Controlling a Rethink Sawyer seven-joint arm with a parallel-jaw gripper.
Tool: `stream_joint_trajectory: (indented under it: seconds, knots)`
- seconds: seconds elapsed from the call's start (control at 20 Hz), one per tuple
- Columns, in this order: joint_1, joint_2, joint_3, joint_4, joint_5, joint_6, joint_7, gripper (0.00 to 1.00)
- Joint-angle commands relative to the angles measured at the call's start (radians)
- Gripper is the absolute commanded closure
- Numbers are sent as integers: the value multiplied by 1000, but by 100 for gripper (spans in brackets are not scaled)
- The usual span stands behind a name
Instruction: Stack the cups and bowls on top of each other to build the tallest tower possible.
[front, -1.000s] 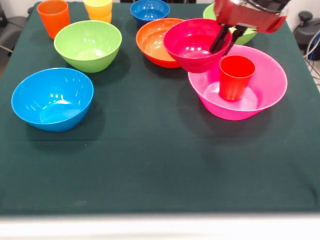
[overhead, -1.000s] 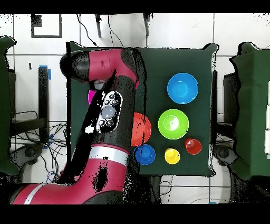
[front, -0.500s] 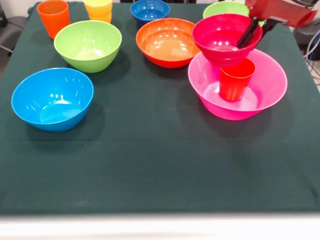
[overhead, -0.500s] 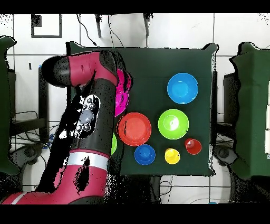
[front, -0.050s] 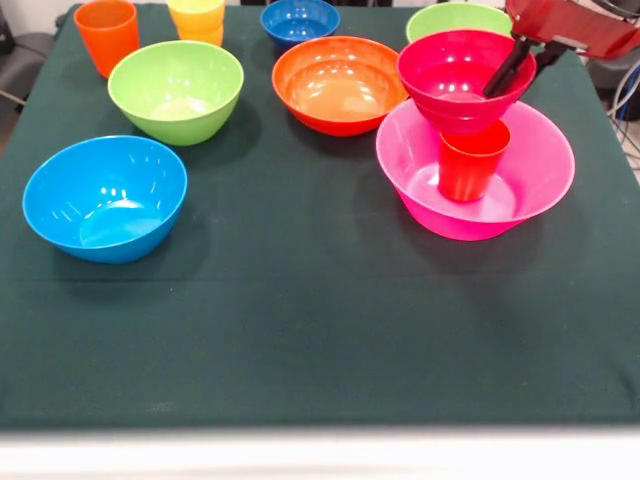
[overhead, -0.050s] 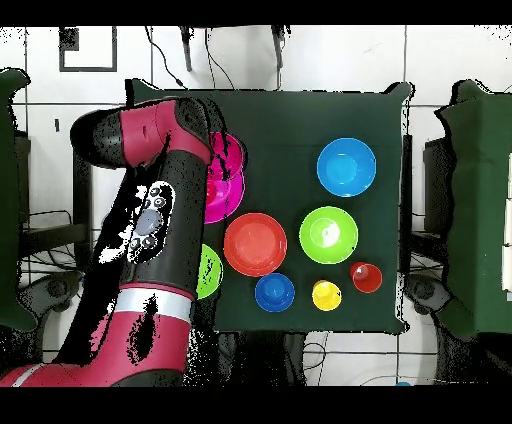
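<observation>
Nearest on the green-clothed bench (front, -0.050s: 320, 330) sits the light blue bowl (front, -0.050s: 105, 197), upright toward the left of the front view, with another bowl close behind it.

Across from it on the right stands the tower: the big pink bowl (front, -0.050s: 530, 190) rests on the cloth, the red cup (front, -0.050s: 470, 162) stands upright inside it, and the small crimson bowl (front, -0.050s: 460, 75) is held in the air, higher than the cup and not resting on it. The gripper (front, -0.050s: 522, 68) reaches down from the upper right, its dark jaws clamped on the crimson bowl's right wall, one finger (front, -0.050s: 503, 72) inside the bowl and the other outside the rim. In the overhead view the red and black arm (overhead, -0.050s: 150, 230) covers most of this group, with only part of the pink bowl and crimson bowl showing beside it.

Behind the blue bowl lies a lime green bowl (front, -0.050s: 176, 90), and near its right the orange bowl (front, -0.050s: 335, 83), just beside the tower.

Along the far edge stand the orange cup (front, -0.050s: 106, 35), the yellow cup (front, -0.050s: 197, 20), the small dark blue bowl (front, -0.050s: 299, 20), and a second lime green bowl (front, -0.050s: 455, 17), partly hidden behind the crimson bowl.
</observation>
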Motion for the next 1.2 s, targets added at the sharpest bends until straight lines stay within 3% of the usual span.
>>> stream_joint_trajectory:
  seconds: [0.05,0.9,1.2]
  knots:
    - [15,72,25,-20,-36,84,161,100]
    - [47,166,-21,-120,-1,157,193,100]
    - [59,162,-29,-120,17,182,202,100]
